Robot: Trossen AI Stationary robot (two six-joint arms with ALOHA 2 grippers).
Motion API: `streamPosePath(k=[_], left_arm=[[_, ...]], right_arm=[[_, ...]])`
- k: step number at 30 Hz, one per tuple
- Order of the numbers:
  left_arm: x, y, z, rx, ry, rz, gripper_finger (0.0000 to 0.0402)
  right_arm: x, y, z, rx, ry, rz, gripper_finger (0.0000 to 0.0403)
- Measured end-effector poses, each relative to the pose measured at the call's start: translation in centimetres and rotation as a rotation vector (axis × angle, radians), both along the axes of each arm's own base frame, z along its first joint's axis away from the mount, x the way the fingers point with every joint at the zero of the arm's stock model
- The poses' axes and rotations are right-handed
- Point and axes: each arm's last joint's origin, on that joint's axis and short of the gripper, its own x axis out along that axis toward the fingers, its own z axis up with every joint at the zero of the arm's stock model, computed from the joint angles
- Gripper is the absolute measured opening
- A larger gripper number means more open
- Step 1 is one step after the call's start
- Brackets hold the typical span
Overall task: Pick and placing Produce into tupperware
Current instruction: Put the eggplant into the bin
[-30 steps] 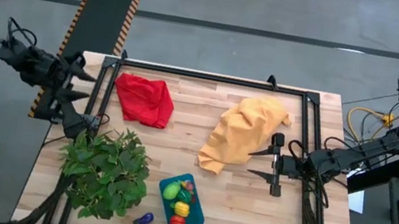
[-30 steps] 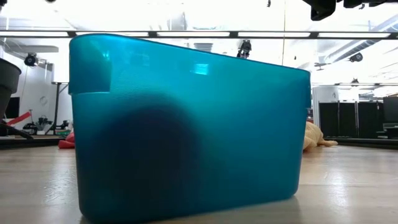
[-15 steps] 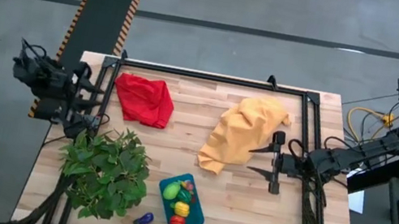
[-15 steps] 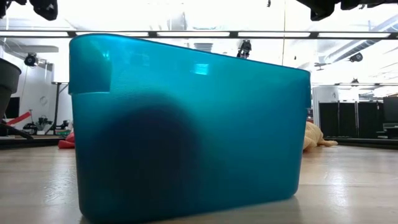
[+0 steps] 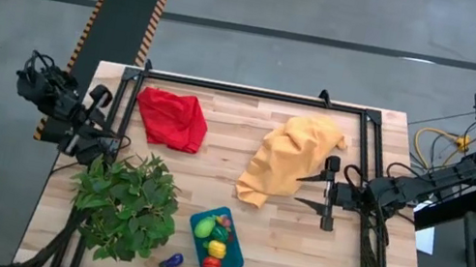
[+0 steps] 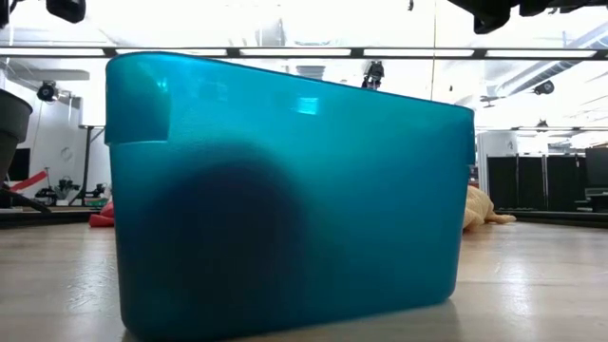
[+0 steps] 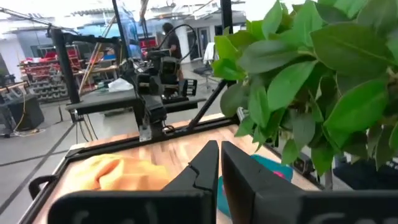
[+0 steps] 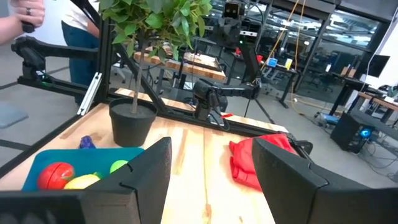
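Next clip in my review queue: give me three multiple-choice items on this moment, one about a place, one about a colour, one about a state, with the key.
1. Where is the purple produce piece?
A. Inside the tupperware
B. On the table beside the tupperware
C. On the red cloth

2. What colour is the cloth next to the right gripper?
A. Yellow-orange
B. White
C. Blue

3. How do the left gripper fingers stand?
A. Wide open
B. Clamped on a leaf
C. Shut, holding nothing

Key:
1 B: the high view shows it on the wood just off the tupperware corner, near the leafy plant.
2 A: the yellow-orange cloth lies just beside that gripper; the red cloth is across the table.
3 C: the left wrist view shows both fingers together with nothing between them.
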Motion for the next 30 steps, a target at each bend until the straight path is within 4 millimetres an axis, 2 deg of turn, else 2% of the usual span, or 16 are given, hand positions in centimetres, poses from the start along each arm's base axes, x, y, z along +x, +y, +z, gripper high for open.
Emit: streamPosePath(k=[8, 13, 16, 21, 26, 30], left_arm=[[-1.2, 1.4, 1.4, -0.035, -0.006, -0.018, 0.0000], [-2.5, 3.0, 1.1, -0.223, 0.171, 0.002, 0.0000], [-2.7, 3.0, 1.1, -0.295, 0.207, 0.002, 0.0000], [-2.3, 2.1, 1.5, -0.300, 0.218, -0.109, 0.0000], [-0.7, -0.2, 1.2, -0.221, 0.199, -0.218, 0.0000], [0.7, -1.9, 0.4, -0.140, 0.222, -0.226, 0.0000]], right_arm=[[0.0, 0.0, 0.0, 0.037, 0.003, 0.002, 0.0215], [0.0, 0.0, -0.1, 0.057, 0.010, 0.001, 0.0215], [0.0, 0.0, -0.3, 0.050, 0.028, 0.000, 0.0215], [0.0, 0.0, -0.3, 0.059, 0.032, 0.000, 0.0215], [0.0, 0.0, -0.3, 0.092, 0.034, -0.001, 0.0215], [0.0, 0.0, -0.3, 0.099, 0.034, -0.002, 0.0215]])
